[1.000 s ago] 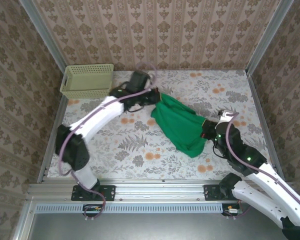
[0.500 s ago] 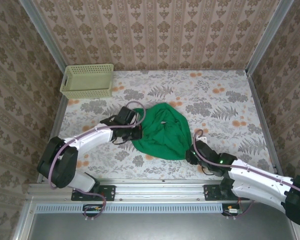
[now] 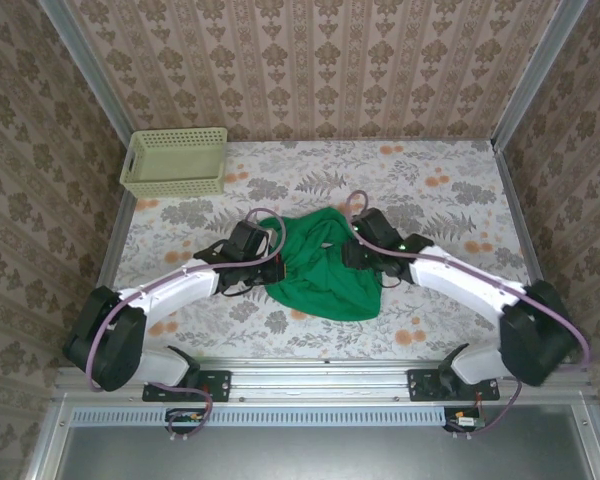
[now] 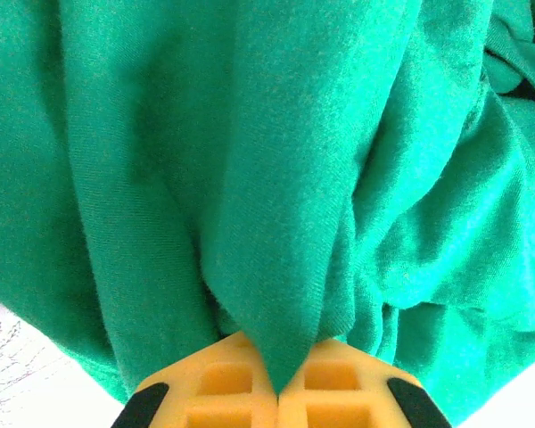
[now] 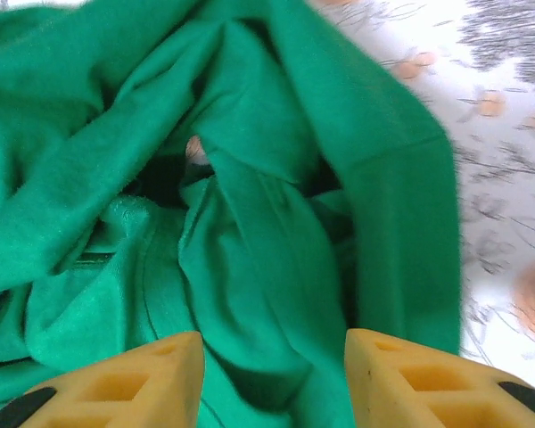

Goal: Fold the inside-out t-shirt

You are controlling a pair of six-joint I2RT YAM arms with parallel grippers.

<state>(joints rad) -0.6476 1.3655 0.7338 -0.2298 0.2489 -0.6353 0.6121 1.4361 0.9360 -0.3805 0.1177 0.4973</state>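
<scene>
Shirt: The green t-shirt [image 3: 325,272] lies in a crumpled heap in the middle of the bench [image 3: 450,200], a little toward the near side. It is bunched up with many folds and is not flat.
Left pincer: The left pincer [image 3: 264,262] sits at the left edge of the heap. Its two yellow pads [image 4: 223,385] are pressed together, with a fold of green cloth pinched between them.
Right pincer: The right pincer [image 3: 358,252] sits at the far right part of the heap. Its two yellow fingers [image 5: 125,388] stand apart. Rumpled cloth lies between and beyond them, and they are not clamped on it.
Left arm: The left arm [image 3: 180,285] lies low over the bench. It reaches from the near left side toward the middle.
Right arm: The right arm [image 3: 460,280] also lies low. It reaches from the near right side, going left and a bit farther away, to the shirt.
Basket: A pale basket [image 3: 173,160] stands in the far left corner, well apart from the shirt.
</scene>
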